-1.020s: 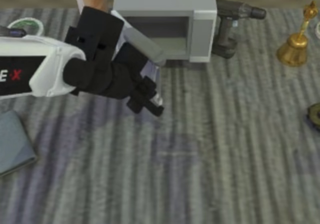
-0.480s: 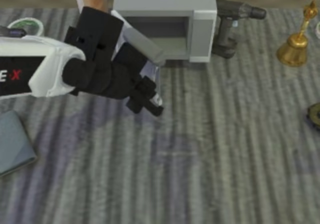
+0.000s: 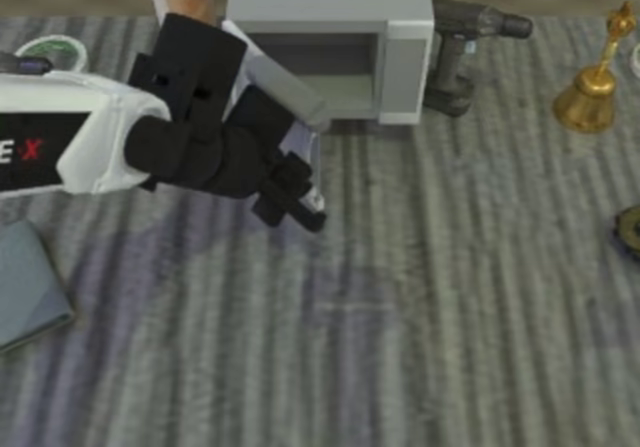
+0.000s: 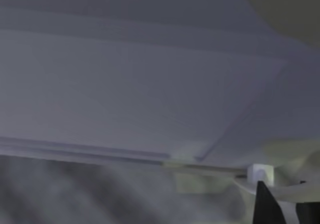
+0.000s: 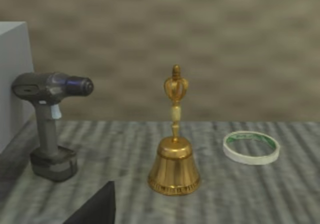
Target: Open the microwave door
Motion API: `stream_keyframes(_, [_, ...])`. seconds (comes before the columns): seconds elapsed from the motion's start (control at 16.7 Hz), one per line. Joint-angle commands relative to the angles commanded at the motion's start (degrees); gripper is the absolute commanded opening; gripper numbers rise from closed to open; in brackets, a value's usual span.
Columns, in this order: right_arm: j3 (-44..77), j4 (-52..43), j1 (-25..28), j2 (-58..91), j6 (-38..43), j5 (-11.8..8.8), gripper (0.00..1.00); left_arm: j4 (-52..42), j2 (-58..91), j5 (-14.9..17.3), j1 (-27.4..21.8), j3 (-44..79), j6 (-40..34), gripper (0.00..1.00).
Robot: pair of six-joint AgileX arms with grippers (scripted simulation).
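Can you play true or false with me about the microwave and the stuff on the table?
1. The microwave door is swung open, so you can see inside the microwave. True.
2. The left gripper is at the door's outer edge. True.
3. The drill stands on the microwave's left side. False: it stands just right of the microwave.
4. The gold bell is lying on its side. False: it stands upright, handle up.
5. A roll of tape lies flat near the bell. True.
6. The right arm is pulling the door. False: the left arm is at the door; the right gripper is only a dark tip in its own wrist view, near the bell.
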Motion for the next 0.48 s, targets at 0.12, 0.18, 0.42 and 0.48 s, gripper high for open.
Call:
stream_keyframes(0.12, [0.0, 0.0, 0.0, 0.0, 0.0, 0.0, 1.00, -0.3, 0.0, 0.5, 0.4, -0.2, 0.8, 0.00])
stream_keyframes(0.18, [0.0, 0.0, 0.0, 0.0, 0.0, 0.0, 1.00, -0.5, -0.2, 0.9, 0.8, -0.2, 1.6, 0.00])
stream_keyframes(0.42, [0.0, 0.0, 0.0, 0.0, 0.0, 0.0, 1.00, -1.2, -0.6, 2.6, 2.2, -0.4, 4.4, 0.00])
stream_keyframes(0.48, [0.0, 0.0, 0.0, 0.0, 0.0, 0.0, 1.00, -1.2, -0.6, 2.6, 2.2, -0.4, 4.4, 0.00])
